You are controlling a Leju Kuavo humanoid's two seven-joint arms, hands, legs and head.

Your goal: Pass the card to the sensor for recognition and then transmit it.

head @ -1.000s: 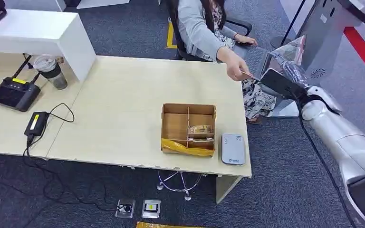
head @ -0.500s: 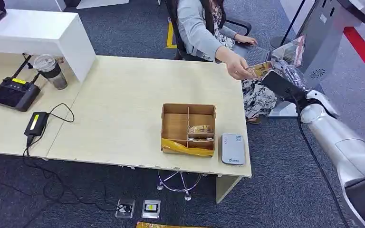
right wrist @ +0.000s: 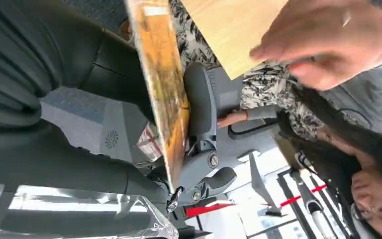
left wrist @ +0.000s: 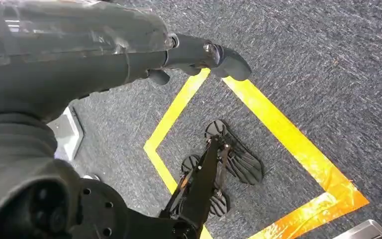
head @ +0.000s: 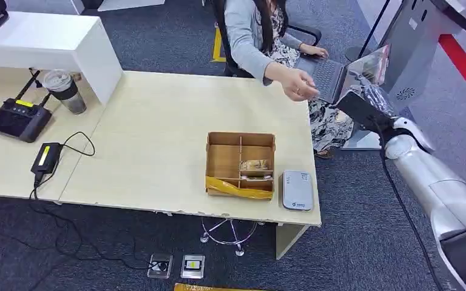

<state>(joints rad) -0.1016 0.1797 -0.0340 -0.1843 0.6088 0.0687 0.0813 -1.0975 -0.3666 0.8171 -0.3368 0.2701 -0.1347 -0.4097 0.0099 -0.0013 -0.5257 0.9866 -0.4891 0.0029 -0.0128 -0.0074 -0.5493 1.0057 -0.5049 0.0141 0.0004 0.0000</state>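
Right wrist view: card [right wrist: 163, 89] in right hand [right wrist: 54, 124]

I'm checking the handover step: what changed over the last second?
The person's hand let go of the card and drew back toward the table; a second ago it was reaching to the right hand, which now holds the card. The left hand hangs over the floor. The cardboard box and grey sensor stayed put.

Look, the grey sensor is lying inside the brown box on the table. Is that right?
Not inside. The grey sensor is lying on the table right beside the brown box, outside its wall. The head view shows it.
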